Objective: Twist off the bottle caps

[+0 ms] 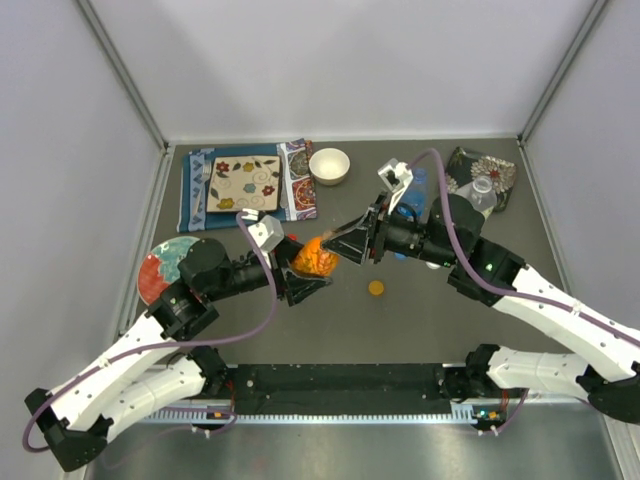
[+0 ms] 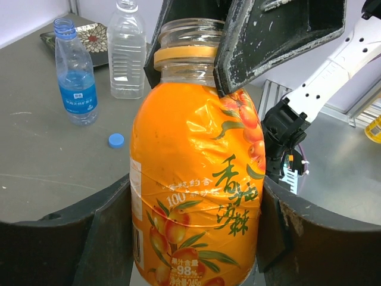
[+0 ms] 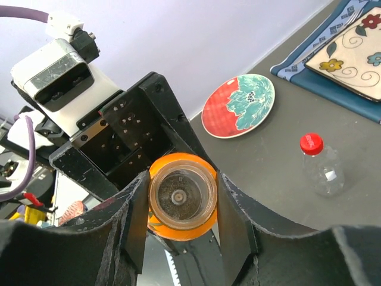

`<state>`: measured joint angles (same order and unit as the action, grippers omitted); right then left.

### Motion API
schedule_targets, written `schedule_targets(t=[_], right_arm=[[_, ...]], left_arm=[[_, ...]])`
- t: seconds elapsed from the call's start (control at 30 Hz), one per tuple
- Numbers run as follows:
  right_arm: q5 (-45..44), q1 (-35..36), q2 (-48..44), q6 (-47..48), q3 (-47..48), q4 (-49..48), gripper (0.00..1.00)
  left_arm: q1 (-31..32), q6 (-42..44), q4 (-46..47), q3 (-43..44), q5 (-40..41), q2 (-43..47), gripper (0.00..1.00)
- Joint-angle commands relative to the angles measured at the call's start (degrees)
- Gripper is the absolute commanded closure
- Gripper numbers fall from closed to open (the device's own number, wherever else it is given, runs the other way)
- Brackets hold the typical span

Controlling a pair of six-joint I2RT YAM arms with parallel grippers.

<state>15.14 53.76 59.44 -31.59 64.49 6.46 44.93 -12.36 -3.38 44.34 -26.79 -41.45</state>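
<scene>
Counted four bottles: one orange bottle, one blue bottle, one wide clear bottle and one small clear bottle. Found four caps: one orange cap, one blue cap, one white cap and one red cap. Counted three caps loose on the table and one on a bottle. Saw three plates: one round red plate, one square flower plate and one dark plate. Also counted one white bowl and one blue cloth.
</scene>
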Motion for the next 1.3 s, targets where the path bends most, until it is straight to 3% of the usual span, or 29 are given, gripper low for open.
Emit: schedule_targets(t=[0.0,0.07,0.17,0.2,0.33,0.5,0.57,0.87,1.27], right_arm=[[-0.35,0.74,-0.29,0.21,1.59,-1.02,0.83],[-3.78,0.74,-0.73,3.54,3.44,4.23,0.84],[-14.93,0.82,-0.56,10.92,7.84,13.18,0.86],[-23.92,0.74,0.14,13.03,9.24,14.97,0.85],[-38.24,-2.51,3.21,20.51,9.34,18.85,0.86],[-42.01,-9.36,11.73,19.29,7.58,18.5,0.89],[-44.48,-11.04,17.25,18.94,6.88,16.4,1.0],[-45.81,-12.01,30.73,18.5,5.3,3.32,1.0],[-44.05,-13.5,40.84,16.92,4.15,-3.91,1.0]], left_arm=[[0.07,0.06,1.1,1.8,1.98,0.14,0.23],[0.16,0.14,-0.31,2.16,4.8,0.49,0.02],[0.07,0.93,-4.34,3.47,13.14,1.99,0.02],[0.07,1.98,-6.36,5.56,14.99,2.95,0.02],[0.07,8.38,-15.24,9.18,23.87,6.73,0.01],[0.07,8.32,-17.54,8.23,24.86,11.38,0.01],[0.07,7.0,-17.19,6.39,22.93,12.44,0.02],[0.07,2.17,-17.28,3.04,20.9,17.02,0.02],[0.07,-0.47,-16.05,-1.44,19.84,19.39,0.02]])
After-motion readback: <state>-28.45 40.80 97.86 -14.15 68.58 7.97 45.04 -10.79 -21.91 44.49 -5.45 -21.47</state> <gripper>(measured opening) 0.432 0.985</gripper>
